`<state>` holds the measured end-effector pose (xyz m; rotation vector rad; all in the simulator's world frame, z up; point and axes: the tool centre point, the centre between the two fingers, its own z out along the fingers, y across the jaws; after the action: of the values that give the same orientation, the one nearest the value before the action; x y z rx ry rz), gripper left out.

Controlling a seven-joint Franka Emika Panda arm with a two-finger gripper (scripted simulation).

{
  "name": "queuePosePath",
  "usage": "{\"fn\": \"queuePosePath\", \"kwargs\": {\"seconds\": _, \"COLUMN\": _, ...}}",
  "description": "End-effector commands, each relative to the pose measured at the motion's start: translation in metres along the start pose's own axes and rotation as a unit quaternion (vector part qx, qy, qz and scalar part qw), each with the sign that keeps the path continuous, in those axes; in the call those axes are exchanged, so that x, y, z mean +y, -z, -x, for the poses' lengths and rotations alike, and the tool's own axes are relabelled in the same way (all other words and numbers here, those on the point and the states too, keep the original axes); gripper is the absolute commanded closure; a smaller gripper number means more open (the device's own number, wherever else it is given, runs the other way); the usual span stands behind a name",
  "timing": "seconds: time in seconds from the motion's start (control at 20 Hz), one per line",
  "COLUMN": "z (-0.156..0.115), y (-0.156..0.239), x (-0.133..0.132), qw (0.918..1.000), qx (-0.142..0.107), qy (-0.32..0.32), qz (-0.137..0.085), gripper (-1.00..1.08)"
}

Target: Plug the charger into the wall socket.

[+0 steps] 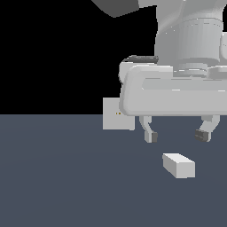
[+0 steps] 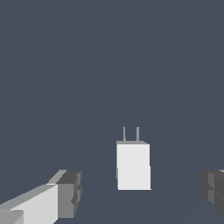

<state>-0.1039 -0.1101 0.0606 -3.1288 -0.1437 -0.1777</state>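
The charger (image 1: 178, 165) is a small white brick lying flat on the dark grey floor, right of centre in the exterior view. In the wrist view the charger (image 2: 133, 165) shows two thin prongs at one end. My gripper (image 1: 177, 135) hangs open just above it, apart from it, with nothing between the fingers. The charger lies between the two dark fingertips (image 2: 70, 192) in the wrist view. The wall socket (image 1: 116, 115) is a flat white upright plate with a tiny orange mark, standing farther back toward the exterior view's left, partly hidden by my hand.
The dark grey floor (image 1: 66, 177) stretches across the lower half of the exterior view, under a black background. My arm's large white body (image 1: 190, 40) fills the upper right.
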Motion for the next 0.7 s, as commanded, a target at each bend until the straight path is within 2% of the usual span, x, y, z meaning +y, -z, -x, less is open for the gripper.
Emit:
{"fn": "queuePosePath", "kwargs": {"seconds": 0.0, "z": 0.001, "y": -0.005, "x": 0.000, "qw": 1.0000, "qx": 0.000, "qy": 0.000, "qz": 0.000, "gripper": -0.92}}
{"fn": "queuePosePath", "kwargs": {"seconds": 0.65, "z": 0.006, "y": -0.047, "x": 0.000, "qw": 1.0000, "qx": 0.000, "qy": 0.001, "qz": 0.000, "gripper": -0.92}}
